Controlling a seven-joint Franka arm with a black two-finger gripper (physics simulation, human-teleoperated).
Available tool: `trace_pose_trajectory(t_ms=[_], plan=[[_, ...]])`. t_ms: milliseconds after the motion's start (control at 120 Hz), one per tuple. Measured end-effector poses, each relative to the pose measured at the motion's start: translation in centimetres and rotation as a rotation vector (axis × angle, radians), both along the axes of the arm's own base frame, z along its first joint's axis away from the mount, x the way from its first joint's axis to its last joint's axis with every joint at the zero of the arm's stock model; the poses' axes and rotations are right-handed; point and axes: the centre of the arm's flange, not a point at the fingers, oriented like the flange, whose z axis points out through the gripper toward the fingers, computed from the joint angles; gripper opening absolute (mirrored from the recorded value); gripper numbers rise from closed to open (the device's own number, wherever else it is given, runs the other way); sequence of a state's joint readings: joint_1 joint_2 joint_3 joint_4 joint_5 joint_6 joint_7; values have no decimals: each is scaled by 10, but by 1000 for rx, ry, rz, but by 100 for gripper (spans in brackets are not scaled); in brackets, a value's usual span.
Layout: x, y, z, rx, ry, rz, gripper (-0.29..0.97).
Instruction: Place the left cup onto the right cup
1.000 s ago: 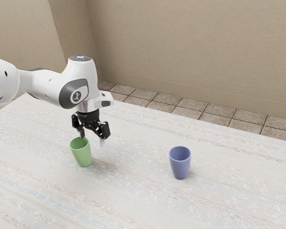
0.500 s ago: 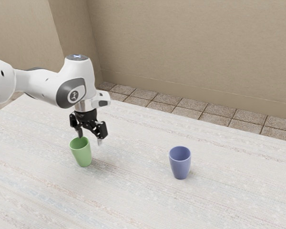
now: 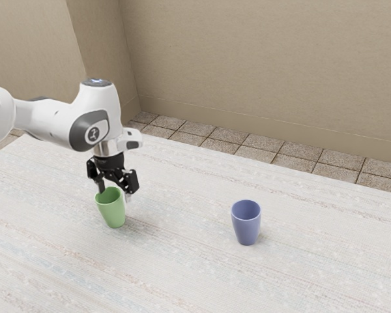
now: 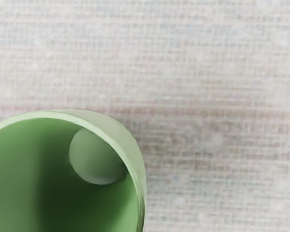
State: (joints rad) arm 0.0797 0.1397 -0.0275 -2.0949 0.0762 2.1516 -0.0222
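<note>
A green cup [image 3: 111,207] stands upright on the table toward the exterior view's left. A blue-purple cup [image 3: 246,221] stands upright to its right, well apart from it. My black gripper [image 3: 111,189] hangs open just above the green cup's rim, one finger over the left side and one near the right side of the rim. Nothing is gripped. In the wrist view the green cup's [image 4: 63,174] open mouth and inner bottom lie right under my hand.
The pale wood-grain table [image 3: 195,274] stretches wide around both cups. A tiled floor strip [image 3: 280,151] and beige walls lie behind the table's far edge.
My arm has moved toward the exterior view's left and slightly down, bringing the open gripper from beside the green cup to over its rim. Both cups stayed put.
</note>
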Motion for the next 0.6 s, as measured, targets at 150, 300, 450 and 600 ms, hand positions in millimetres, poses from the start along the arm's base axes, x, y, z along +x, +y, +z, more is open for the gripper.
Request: trace_pose_trajectory(t_ms=[150, 300, 450, 600], plan=[[1, -1, -9, -9, 11, 3, 68], [2, -1, -13, -11, 14, 4, 68], [3, -2, -16, -12, 15, 2, 68], [4, -1, -22, -13, 15, 2, 68]])
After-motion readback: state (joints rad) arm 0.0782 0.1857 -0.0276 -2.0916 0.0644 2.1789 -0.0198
